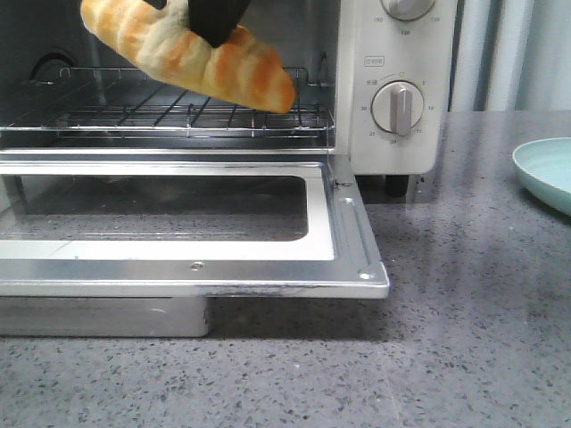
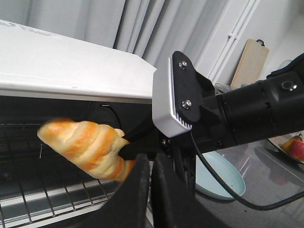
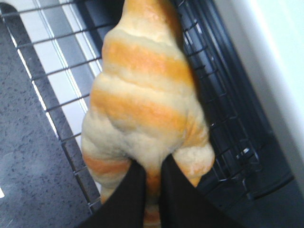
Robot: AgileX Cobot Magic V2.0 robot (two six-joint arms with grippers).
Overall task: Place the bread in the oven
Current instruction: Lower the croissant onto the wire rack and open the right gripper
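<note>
The bread is a glossy golden-orange roll with cream stripes. It hangs tilted just above the front of the wire rack of the cream-white oven, whose glass door lies dropped open. My right gripper is shut on the bread from above. The right wrist view shows its gripper pinching the roll's middle. My left gripper is shut and empty, beside the oven's opening. From there I see the bread and the right arm.
A pale blue plate sits on the grey speckled counter to the right of the oven and also shows in the left wrist view. Round dials are on the oven's right panel. The open door juts out over the counter.
</note>
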